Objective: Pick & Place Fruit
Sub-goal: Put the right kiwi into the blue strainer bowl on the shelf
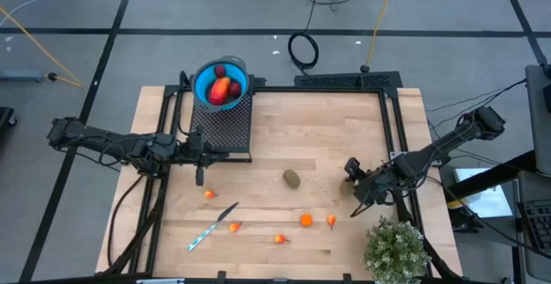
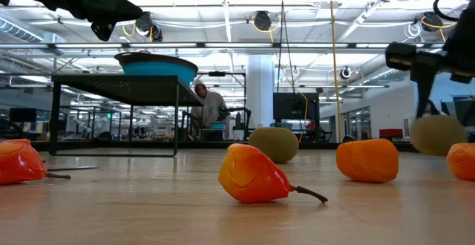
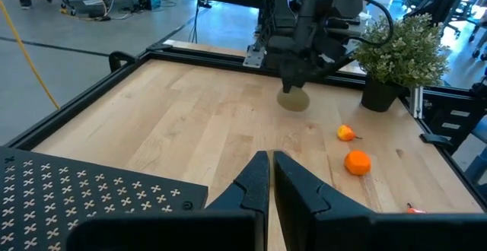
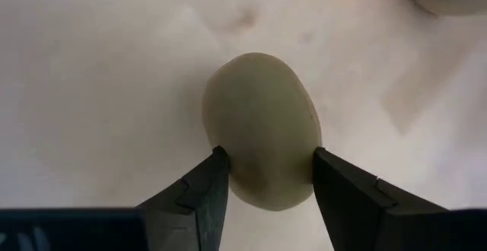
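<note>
We are looking at a robotics lab — a large open hall with a grey floor marked by dark lines, where cables lie loose. A wooden table sits in a black metal frame. Beyond it we see ceiling strip lights, rows of benches and screens — and a hooded person seated at a workstation.

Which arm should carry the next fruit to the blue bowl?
Right. The right gripper already has its fingers around an olive oval fruit. The left gripper is shut and empty beside the black rack under the blue bowl.
</note>
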### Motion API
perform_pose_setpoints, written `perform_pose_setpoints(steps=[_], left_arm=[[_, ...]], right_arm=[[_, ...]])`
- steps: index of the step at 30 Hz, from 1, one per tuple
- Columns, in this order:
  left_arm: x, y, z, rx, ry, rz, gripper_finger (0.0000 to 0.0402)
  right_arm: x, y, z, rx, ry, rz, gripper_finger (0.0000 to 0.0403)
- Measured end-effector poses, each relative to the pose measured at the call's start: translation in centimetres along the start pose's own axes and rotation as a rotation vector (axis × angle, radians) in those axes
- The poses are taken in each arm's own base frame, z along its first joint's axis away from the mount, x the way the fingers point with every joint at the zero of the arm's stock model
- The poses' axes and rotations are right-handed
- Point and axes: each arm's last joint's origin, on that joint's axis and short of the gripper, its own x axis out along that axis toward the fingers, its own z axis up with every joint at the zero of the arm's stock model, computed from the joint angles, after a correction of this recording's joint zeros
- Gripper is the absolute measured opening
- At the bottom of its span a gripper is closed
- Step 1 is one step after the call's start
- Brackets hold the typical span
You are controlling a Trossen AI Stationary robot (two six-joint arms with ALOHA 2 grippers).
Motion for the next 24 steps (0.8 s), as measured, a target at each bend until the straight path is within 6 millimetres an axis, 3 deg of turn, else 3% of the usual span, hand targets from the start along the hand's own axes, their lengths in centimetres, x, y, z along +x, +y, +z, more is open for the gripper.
perform_pose_setpoints(steps=[14, 24], left_arm=[[0.0, 0.0, 0.0, -0.001, -0.001, 0.001, 0.0021], [0.0, 0.0, 0.0, 0.017, -0.004, 0.010, 0.0021]], right_arm=[[-2.6, -1.9, -0.4, -0.009, 0.070, -0.469, 0.0165], [-6.0, -4.2, 1.4, 0.195, -0.214, -0.785, 0.0165]])
